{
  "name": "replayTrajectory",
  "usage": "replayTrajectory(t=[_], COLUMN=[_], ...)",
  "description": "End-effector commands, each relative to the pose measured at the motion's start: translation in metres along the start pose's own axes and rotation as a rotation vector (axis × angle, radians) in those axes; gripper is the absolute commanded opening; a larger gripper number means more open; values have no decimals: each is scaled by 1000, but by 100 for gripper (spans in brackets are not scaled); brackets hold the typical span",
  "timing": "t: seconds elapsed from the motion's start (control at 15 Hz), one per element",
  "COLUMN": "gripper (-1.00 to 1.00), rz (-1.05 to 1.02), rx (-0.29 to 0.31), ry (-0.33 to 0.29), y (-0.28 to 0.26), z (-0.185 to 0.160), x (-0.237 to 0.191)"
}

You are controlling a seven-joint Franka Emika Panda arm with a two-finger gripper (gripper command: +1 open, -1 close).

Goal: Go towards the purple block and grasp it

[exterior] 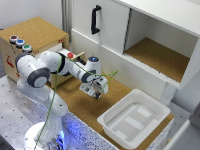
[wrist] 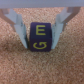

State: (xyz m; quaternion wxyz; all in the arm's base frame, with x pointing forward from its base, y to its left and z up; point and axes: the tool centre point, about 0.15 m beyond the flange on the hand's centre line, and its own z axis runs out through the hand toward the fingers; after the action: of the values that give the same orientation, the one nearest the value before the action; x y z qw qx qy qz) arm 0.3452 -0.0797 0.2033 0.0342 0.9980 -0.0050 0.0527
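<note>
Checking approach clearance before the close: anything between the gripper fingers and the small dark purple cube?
Nothing visible. In the wrist view the small dark purple cube with yellow letters sits on the cork surface between the two fingers, with open gaps on both sides. The gripper partly hides the cube in the exterior view.

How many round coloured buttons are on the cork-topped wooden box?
3, in a row at the box corner towards the exterior view's left: the red round button, the blue round button, and the green round button. None seems hidden.
</note>
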Motion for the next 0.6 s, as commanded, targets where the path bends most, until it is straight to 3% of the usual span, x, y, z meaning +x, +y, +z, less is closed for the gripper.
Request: replayTrajectory(t=[0.0, 0.33, 0.47, 0.53], gripper=[-100, -100, -100, -100], rz=[64, 75, 105, 126], rx=[-64, -88, -87, -113], ry=[23, 147, 170, 197], y=[13, 25, 29, 32], z=[-41, -97, -116, -127], x=[-1, 16, 30, 40])
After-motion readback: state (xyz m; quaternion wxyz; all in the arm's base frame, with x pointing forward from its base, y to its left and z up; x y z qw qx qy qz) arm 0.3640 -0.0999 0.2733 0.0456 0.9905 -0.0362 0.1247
